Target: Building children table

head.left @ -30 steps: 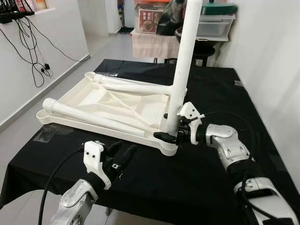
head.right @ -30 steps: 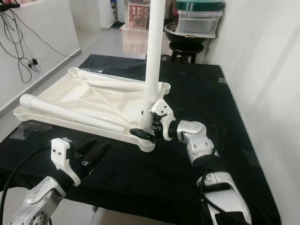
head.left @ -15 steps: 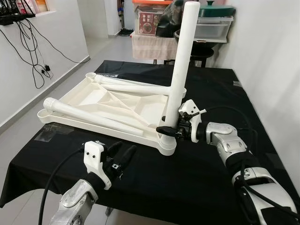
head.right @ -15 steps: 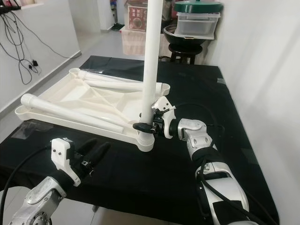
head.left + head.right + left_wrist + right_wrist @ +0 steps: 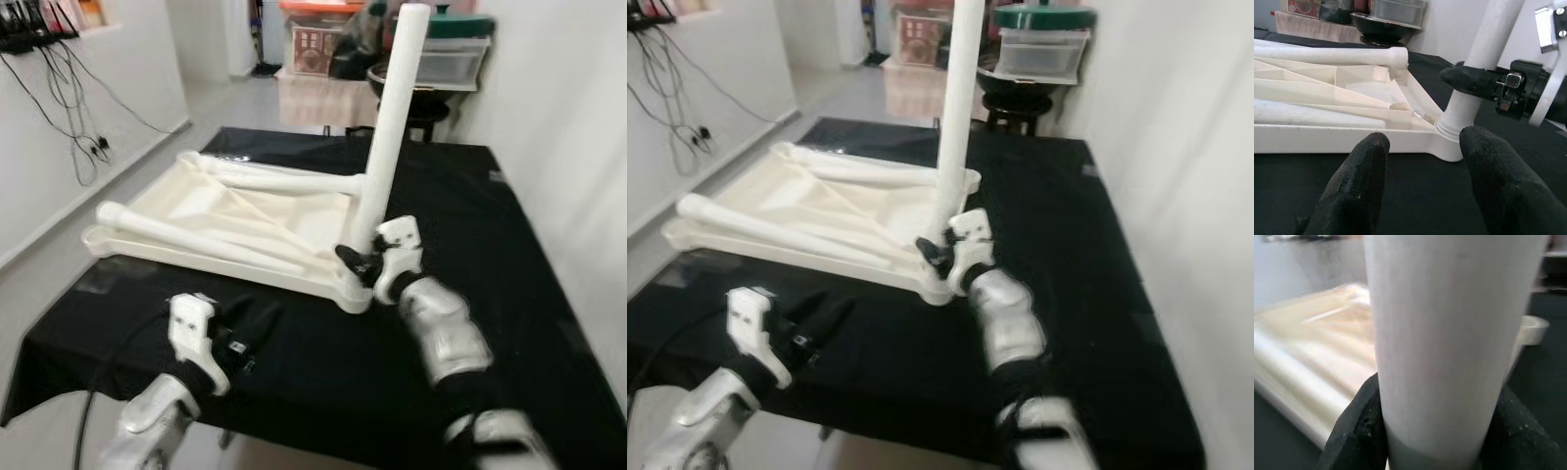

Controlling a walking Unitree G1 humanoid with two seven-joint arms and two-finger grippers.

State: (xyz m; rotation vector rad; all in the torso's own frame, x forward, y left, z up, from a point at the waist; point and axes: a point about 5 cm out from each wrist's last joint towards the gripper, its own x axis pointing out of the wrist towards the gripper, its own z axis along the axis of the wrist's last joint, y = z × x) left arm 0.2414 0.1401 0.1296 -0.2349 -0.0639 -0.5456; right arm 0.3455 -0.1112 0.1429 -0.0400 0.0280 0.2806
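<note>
A white plastic tabletop [image 5: 245,220] lies upside down on the black-covered table [image 5: 470,225]. Three loose white legs [image 5: 186,240] rest across its underside. A fourth white leg [image 5: 387,137] stands nearly upright in the tabletop's near right corner socket [image 5: 1447,132]. My right gripper [image 5: 362,262] is shut on this leg just above the socket, and its black fingers [image 5: 1354,431] hug both sides of the tube [image 5: 1449,333]. My left gripper [image 5: 245,328] hovers open over the black cloth near the front edge, pointing toward that corner, with nothing between its fingers [image 5: 1359,181].
Storage boxes and a green-lidded bin [image 5: 456,44] stand behind the table. Cables [image 5: 69,108] hang on the white wall at the left. A white wall [image 5: 1176,147] runs close along the table's right side. Bare black cloth spreads right of the tabletop.
The view has blurred and shifted. My right arm has swung in closer to me, still holding the upright leg at its base, and the leg leans slightly more. The left gripper stays put.
</note>
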